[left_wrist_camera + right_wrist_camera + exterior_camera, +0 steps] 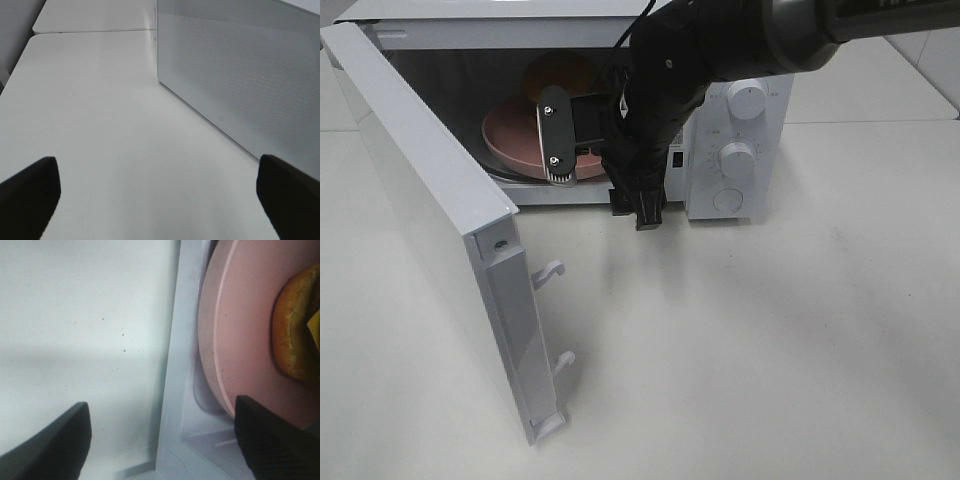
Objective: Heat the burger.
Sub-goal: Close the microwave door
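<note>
The burger sits on a pink plate inside the open microwave, and my right arm hides most of it. In the right wrist view only the golden bun edge and a bit of yellow cheese of the burger show on the plate. My right gripper hangs open at the oven's front sill. One of its fingers is over the table and the other over the plate's rim, with nothing between them. My left gripper is open and empty above bare table, beside the microwave door.
The microwave door stands swung out to the left, with its latch hooks sticking out over the table. Two white dials sit on the control panel at the right. White table spreads in front.
</note>
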`<state>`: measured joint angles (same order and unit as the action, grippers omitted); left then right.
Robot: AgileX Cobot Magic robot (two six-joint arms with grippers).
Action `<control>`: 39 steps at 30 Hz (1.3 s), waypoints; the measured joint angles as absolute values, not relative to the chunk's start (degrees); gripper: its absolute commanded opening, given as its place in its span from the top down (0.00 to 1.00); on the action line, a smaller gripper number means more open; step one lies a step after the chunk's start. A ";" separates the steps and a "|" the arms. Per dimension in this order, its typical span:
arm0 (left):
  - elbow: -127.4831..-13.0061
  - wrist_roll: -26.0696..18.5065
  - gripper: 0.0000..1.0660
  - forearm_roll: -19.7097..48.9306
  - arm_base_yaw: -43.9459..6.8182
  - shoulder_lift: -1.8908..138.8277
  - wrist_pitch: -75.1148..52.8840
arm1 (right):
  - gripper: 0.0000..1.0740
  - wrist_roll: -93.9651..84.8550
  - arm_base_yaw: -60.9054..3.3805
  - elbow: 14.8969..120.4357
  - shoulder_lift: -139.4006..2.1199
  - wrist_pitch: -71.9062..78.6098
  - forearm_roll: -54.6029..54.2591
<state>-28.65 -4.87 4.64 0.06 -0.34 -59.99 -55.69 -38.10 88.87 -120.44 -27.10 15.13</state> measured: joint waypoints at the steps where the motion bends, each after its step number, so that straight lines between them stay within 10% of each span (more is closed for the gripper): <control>1: -28.65 -4.87 0.06 4.64 0.06 -0.34 -59.99 | 0.29 -55.52 -38.10 87.26 -118.66 -27.10 15.18; 39: -28.65 -4.87 0.06 4.64 0.06 -0.34 -59.99 | 0.29 -7.85 -33.69 61.31 -80.33 -46.29 10.08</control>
